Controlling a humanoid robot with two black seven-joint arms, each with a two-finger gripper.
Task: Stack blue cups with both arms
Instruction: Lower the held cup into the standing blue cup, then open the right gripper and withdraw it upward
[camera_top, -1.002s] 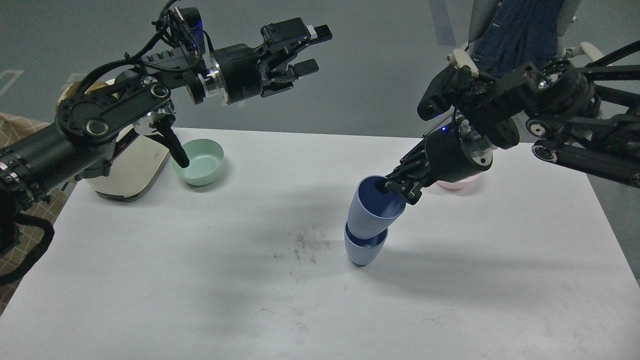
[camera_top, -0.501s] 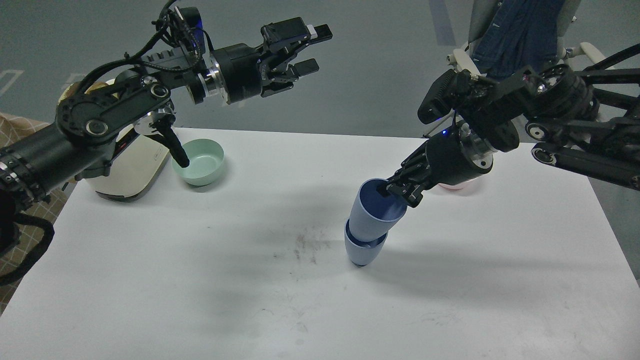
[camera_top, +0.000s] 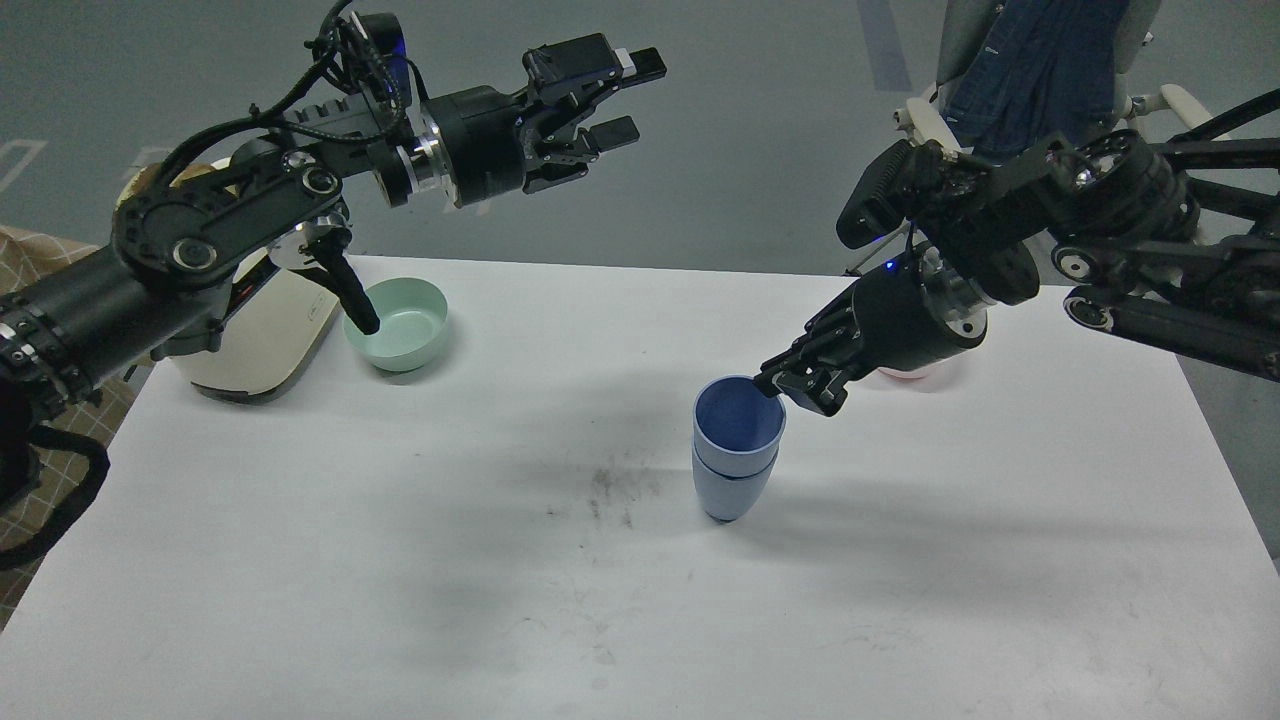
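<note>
Blue cup (camera_top: 738, 418) sits nested upright inside lower blue cup (camera_top: 732, 492).

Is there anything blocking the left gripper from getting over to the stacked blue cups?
Nothing visible does. The left gripper hangs open high above the table's far left; between it and the blue cups the white table is bare. The mint-green bowl sits below and left of that path.

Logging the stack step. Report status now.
Left gripper raised off the table, jaws open, empty. Right gripper at the top cup's rim; grip unclear. Top cup nested upright in bottom cup. Nothing in the way.
</note>
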